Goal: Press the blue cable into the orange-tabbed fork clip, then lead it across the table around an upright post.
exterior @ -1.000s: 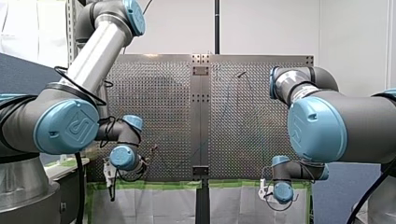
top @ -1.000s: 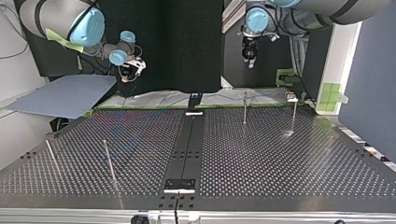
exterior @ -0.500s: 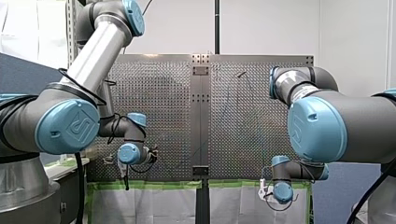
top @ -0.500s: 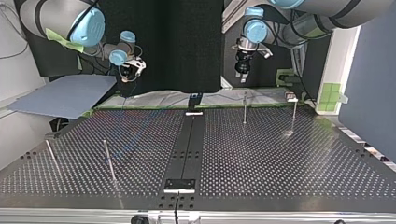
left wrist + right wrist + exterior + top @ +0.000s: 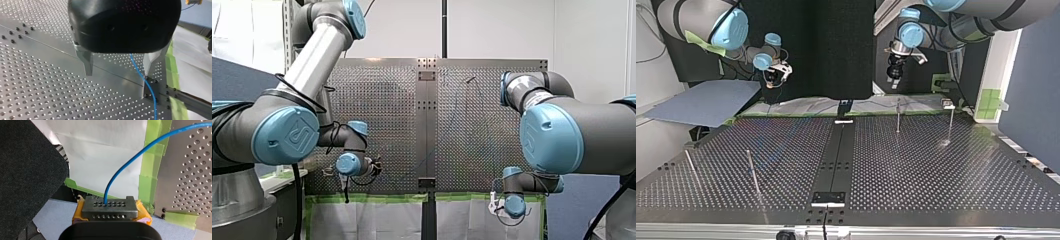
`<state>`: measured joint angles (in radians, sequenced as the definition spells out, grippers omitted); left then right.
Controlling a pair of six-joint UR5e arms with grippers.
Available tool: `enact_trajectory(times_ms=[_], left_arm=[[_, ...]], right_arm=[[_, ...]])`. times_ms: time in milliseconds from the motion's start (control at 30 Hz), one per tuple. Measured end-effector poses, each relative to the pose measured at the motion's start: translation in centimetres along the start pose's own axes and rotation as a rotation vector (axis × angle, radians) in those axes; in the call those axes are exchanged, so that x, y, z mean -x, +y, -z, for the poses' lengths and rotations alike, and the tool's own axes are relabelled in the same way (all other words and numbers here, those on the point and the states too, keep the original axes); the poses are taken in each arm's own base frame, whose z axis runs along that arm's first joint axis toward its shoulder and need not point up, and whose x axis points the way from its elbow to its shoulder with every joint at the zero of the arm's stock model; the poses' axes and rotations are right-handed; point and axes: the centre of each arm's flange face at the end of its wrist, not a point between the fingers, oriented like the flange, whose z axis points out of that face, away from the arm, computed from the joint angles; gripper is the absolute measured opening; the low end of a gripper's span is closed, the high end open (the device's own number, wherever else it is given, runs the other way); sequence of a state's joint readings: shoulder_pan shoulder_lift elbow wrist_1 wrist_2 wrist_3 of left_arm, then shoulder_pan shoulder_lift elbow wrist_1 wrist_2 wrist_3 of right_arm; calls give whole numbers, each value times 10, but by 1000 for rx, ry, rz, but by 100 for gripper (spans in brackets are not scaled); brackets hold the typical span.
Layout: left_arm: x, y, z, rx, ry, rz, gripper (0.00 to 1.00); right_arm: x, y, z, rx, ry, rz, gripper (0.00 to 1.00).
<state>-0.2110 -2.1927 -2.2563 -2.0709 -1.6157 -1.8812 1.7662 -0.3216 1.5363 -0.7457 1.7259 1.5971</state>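
Hanging over the perforated metal tabletop (image 5: 37, 87) near its green-taped edge, the black left hand (image 5: 117, 74) is held spread, with the thin blue cable (image 5: 106, 195) running beneath it; beyond that edge, the yellow-padded right hand (image 5: 110, 211) is clamped onto a small metal block that the cable runs into.

Top view | counter (image 5: 936, 175) carries posts (image 5: 898, 116) far right and near left, centre rail (image 5: 836, 155) between | left end effector (image 5: 894, 84) over far edge, cable (image 5: 149, 87) on counter beneath | right end effector (image 5: 771, 84) beyond far-left corner, the cable's metal block between its fingers.
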Motion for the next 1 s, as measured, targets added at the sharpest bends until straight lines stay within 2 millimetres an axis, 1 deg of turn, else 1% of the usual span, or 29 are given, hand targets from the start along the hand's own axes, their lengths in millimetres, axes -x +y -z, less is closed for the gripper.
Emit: enact_trajectory(times_ms=[167, 433, 1000], left_arm=[[5, 6, -4, 17, -31, 6, 100], [8, 17, -6, 78, -45, 0, 100], [9, 26, -5, 126, -35, -16, 100]], right_arm=[[0, -1, 0, -1, 0, 1, 0], [0, -1, 0, -2, 0, 1, 0], [1, -4, 2, -4, -3, 12, 0]])
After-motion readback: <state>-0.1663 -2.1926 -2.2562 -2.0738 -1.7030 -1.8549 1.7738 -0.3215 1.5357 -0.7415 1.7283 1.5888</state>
